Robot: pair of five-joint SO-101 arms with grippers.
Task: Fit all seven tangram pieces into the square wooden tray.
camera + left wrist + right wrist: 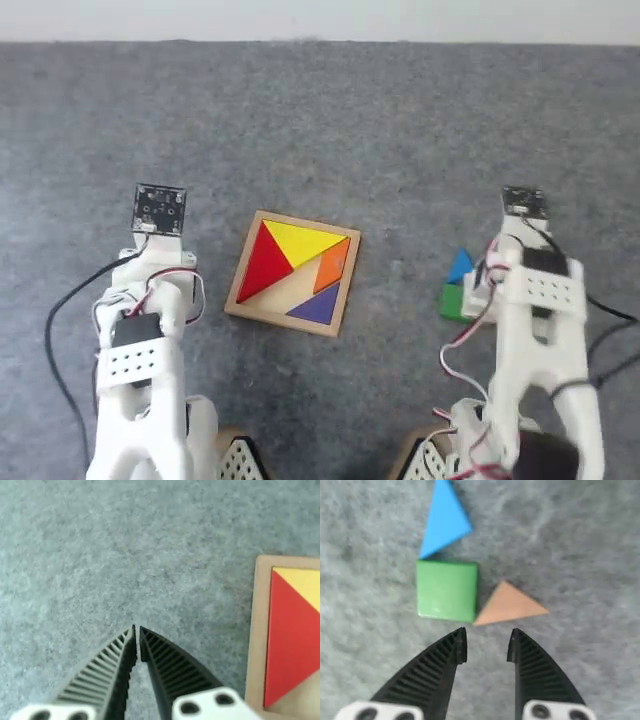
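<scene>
Right gripper (488,639) parted, empty, near green square (446,590), tan triangle (507,606); left gripper (137,631) closed, empty, beside tray (253,630).

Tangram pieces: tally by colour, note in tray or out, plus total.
red triangle: 1, in the wooden tray
yellow triangle: 1, in tray
orange piece: 1, in tray
purple triangle: 1, in tray
blue triangle: 1, on the carpet
green square: 1, on carpet
tan triangle: 1, on carpet
Total: 7, with 4 in tray, 3 out
</scene>
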